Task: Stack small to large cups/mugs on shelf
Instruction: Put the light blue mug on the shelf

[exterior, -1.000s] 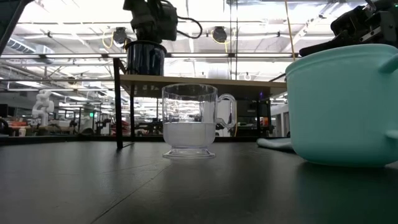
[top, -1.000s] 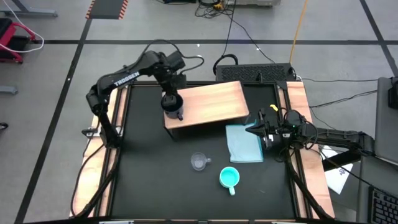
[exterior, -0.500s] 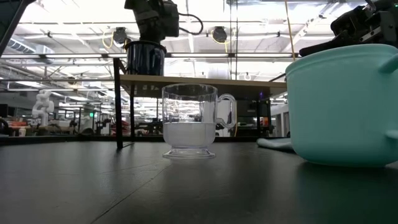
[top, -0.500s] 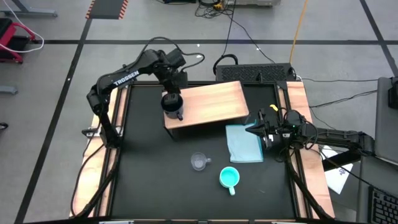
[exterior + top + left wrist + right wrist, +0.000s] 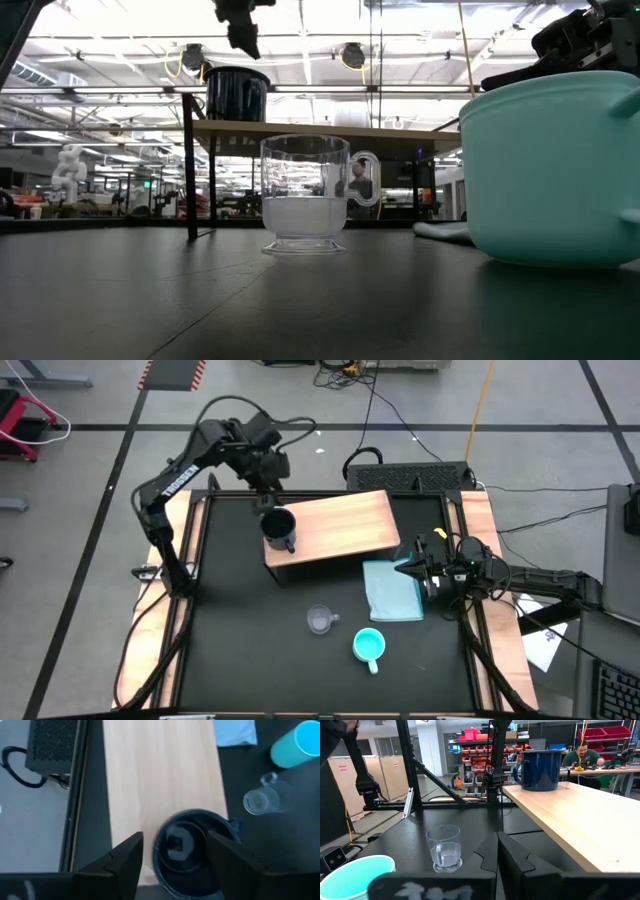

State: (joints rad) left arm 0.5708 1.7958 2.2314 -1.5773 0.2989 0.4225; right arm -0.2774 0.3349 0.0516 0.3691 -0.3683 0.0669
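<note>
In the high view, a dark navy handled mug (image 5: 279, 529) was found standing upright on the light wooden rectangular shelf board (image 5: 340, 522), at its left end, with its handle turned toward the near edge. The left gripper (image 5: 262, 498) was seen just beyond the mug, off the far left corner of the board and clear of the mug. A small clear glass cup (image 5: 320, 620) and a turquoise mug (image 5: 369, 646) were noted on the black table (image 5: 240, 620) in front of the shelf, near each other but apart, with a folded light-blue cloth (image 5: 393, 590) lying between them and the board. The right gripper (image 5: 408, 570) was observed at the cloth's right edge. In the low view, the navy mug (image 5: 236, 94) was seen resting on the shelf (image 5: 330, 127), and the left gripper (image 5: 240, 22) was seen above it with a clear gap between them. The glass cup (image 5: 306, 195) and turquoise mug (image 5: 550, 170) were seen on the tabletop. In the left wrist view, the two fingers (image 5: 127, 860) were recorded spread wide, with the navy mug (image 5: 192, 850) below and between them, untouched. In the right wrist view, the fingers (image 5: 512, 855) were recorded pressed together, holding nothing.
</note>
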